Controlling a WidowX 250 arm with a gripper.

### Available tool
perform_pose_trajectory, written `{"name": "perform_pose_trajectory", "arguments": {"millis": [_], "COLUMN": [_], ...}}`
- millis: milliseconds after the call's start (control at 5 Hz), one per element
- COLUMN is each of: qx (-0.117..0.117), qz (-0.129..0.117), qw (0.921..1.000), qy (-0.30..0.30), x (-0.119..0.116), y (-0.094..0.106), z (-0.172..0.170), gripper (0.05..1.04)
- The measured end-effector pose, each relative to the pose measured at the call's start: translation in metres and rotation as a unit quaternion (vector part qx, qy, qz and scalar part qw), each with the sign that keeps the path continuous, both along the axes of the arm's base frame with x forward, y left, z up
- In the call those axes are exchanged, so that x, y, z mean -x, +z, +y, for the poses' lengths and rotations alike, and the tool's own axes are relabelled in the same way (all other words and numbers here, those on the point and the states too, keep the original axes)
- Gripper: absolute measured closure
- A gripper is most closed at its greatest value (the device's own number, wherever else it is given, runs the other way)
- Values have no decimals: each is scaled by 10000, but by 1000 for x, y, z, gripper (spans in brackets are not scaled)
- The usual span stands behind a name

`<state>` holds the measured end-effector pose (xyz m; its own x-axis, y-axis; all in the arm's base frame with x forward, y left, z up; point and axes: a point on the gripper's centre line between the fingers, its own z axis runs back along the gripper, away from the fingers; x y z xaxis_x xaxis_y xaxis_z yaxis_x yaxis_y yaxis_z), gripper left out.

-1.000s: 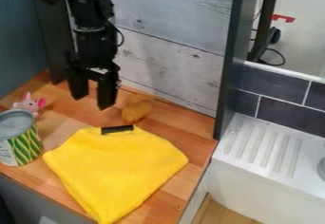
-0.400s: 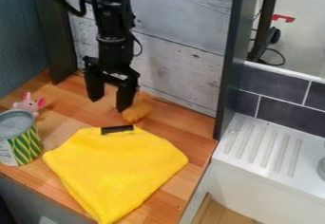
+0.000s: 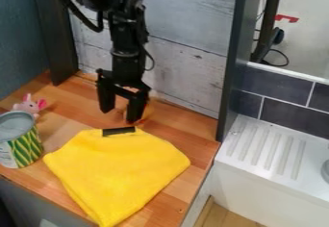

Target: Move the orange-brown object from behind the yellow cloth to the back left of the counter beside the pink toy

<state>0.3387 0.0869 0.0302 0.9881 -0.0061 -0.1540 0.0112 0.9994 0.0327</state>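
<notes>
The black gripper [image 3: 120, 117] hangs over the back of the wooden counter, open, with nothing between its fingers. Just in front of it lies a folded yellow cloth [image 3: 117, 173], with a black strip [image 3: 119, 131] at its back edge. An orange-brown object [image 3: 148, 110] is mostly hidden behind the gripper's right finger; whether they touch I cannot tell. On the left stand a green-and-yellow striped can [image 3: 26, 147] and, behind it, a small pink toy [image 3: 28, 105] with pink ears.
A whitewashed plank wall [image 3: 186, 69] rises behind the counter [image 3: 70, 107]. Dark upright panels bound it at left and right. Beyond the right panel [image 3: 229, 62] are a white ridged drainboard [image 3: 267, 149] and dark tiles [image 3: 292, 117].
The gripper has moved right and down, toward the cloth's back edge, and now covers most of the orange-brown object. The cloth, can and pink toy have stayed put.
</notes>
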Motion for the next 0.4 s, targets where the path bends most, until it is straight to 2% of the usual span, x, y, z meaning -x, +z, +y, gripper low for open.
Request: {"name": "perform_pose_trajectory", "arguments": {"millis": [400], "qx": [103], "qz": [98], "qw": [9998], "qy": [-155], "x": [-6], "y": [-10], "z": [-1], "gripper": [83]}}
